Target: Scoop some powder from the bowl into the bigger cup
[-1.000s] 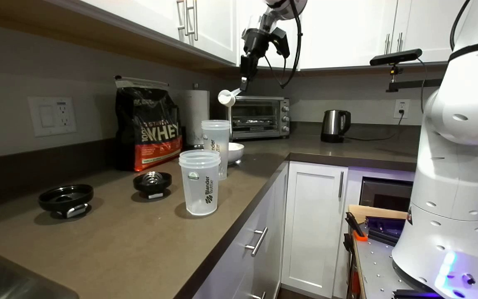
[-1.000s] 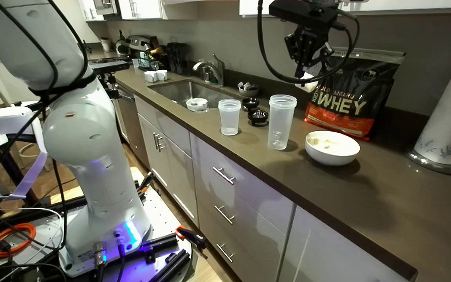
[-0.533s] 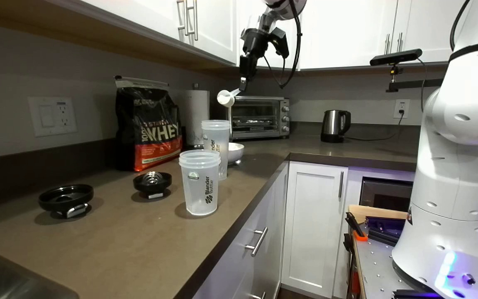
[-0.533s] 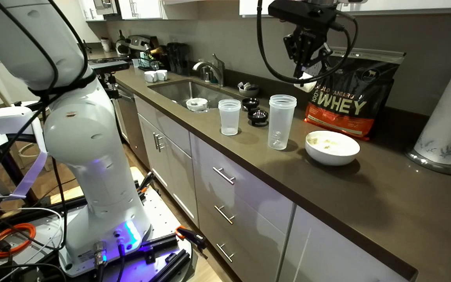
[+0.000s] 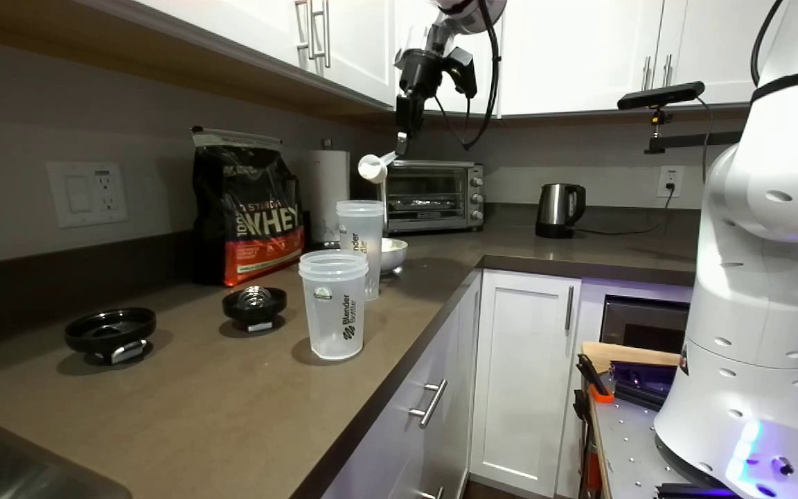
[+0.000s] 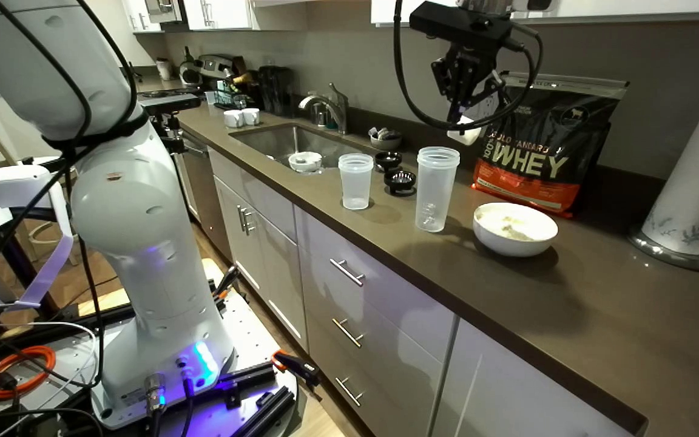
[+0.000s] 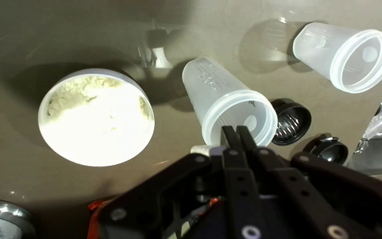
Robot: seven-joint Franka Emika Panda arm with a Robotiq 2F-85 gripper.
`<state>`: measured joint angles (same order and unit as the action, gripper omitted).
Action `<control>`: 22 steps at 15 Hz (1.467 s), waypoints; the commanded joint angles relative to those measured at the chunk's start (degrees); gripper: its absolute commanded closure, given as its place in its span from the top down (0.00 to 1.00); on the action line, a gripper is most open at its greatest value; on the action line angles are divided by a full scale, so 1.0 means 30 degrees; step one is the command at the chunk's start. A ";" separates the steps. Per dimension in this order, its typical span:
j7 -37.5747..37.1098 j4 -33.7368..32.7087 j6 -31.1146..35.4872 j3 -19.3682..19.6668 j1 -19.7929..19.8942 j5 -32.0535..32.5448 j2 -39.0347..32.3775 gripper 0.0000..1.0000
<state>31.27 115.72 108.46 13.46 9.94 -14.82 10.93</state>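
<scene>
In both exterior views the black gripper (image 5: 401, 144), upper frame, is clamped on a white plastic scoop (image 5: 373, 168); the tall, straight-sided cup of frosted plastic (image 6: 437, 191) stands upright, lower and left, so pouring likely needs a leftward shift.

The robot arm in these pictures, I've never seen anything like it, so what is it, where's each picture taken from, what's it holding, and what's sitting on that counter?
It's a white robot arm. Its black gripper holds a white scoop above the kitchen counter; I can't tell whether the scoop is full. Two views come from cameras outside the robot; the third comes from its wrist, looking down past the gripper. Among the things on the counter are a bowl of pale powder, a taller frosted cup, a shorter cup, a bag marked WHEY, a paper towel roll and two black lid-like pieces.
</scene>
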 commanded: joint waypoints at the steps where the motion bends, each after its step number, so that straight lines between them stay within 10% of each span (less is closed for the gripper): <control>1: -0.0160 0.0626 0.0436 -0.0105 -0.0253 0.0896 0.0365 0.01; 22: -0.0621 0.2929 0.2891 -0.1176 -0.1272 0.3451 0.1891 0.01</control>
<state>30.98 122.23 114.23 10.54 6.97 -6.80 14.83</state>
